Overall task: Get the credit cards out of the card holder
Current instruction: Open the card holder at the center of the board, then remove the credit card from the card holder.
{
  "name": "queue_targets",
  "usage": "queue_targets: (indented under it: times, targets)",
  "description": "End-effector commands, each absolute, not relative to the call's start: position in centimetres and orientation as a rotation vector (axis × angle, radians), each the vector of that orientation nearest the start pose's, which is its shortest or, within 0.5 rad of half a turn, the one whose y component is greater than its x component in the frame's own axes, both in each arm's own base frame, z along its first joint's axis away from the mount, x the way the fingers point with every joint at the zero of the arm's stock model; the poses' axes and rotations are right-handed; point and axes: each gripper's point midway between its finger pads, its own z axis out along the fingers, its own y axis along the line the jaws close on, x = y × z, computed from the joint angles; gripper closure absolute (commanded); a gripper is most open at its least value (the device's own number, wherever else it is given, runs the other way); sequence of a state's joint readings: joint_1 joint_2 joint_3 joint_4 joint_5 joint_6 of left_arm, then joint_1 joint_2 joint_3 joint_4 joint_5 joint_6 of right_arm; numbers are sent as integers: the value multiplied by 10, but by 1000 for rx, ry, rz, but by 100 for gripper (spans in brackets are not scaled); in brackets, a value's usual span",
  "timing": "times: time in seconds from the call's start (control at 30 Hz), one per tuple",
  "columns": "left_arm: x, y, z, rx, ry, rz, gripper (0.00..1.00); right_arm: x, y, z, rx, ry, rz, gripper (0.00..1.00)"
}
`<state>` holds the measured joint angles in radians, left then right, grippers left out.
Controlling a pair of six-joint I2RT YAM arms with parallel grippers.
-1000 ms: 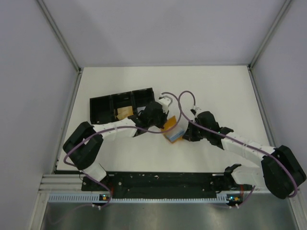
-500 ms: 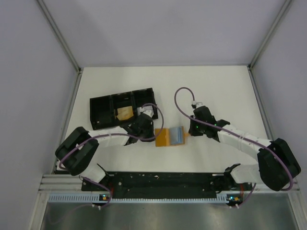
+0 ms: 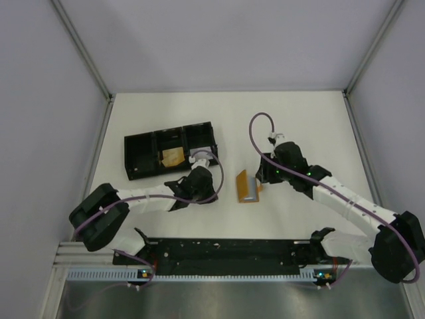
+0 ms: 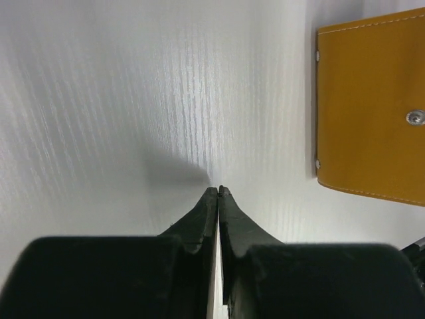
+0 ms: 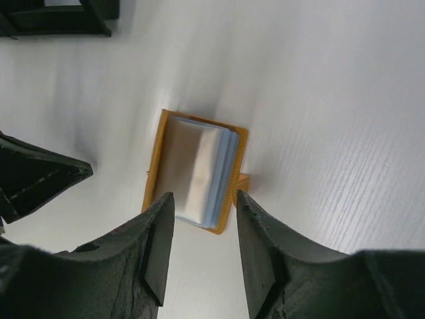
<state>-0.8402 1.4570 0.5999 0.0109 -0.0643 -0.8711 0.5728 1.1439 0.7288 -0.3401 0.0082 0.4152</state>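
Top view: the card holder (image 3: pixel 244 186) sits on the surface (image 3: pixel 299 126) between both arms, well apart from the black tray (image 3: pixel 133 159) (something tan in its middle bay).

Left wrist: left fingers (image 4: pixel 211 206) pressed shut, empty, near the holder.

Right wrist: right fingers (image 5: pixel 158 232) partly open, gripping nothing, above the credit cards (image 5: pixel 196 169) stacked in the holder. I judge the cards stiff and slick, so I'd pinch their exposed end. The light holder may drag along.

Orange-tan card holder (image 5: pixel 155 161) lying open, stack of pale blue credit cards (image 5: pixel 198 174) on its face.
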Motion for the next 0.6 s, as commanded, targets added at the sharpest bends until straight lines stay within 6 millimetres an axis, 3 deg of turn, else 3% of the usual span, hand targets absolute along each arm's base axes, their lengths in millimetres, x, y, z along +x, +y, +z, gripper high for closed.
queue_targets:
  times: [0.0, 0.13, 0.2, 0.27, 0.43, 0.57]
  targets:
    - [223, -275, 60, -98, 2416, -742, 86, 258, 200, 135, -192, 2304, 612, 62]
    - [226, -297, 98, -27, 2329, -825, 40, 259, 201, 115, -147, 2342, 611, 67]
    - [227, -307, 108, 0, 2316, -846, 25, 262, 205, 107, -155, 2347, 622, 70]
    - [228, -314, 109, 10, 2324, -865, 20, 262, 210, 100, -169, 2357, 646, 72]
    - [230, -327, 102, 2, 2335, -911, 20, 264, 212, 84, -175, 2393, 634, 76]
    - [226, -334, 98, 17, 2336, -962, 21, 257, 228, 89, -252, 2360, 759, 83]
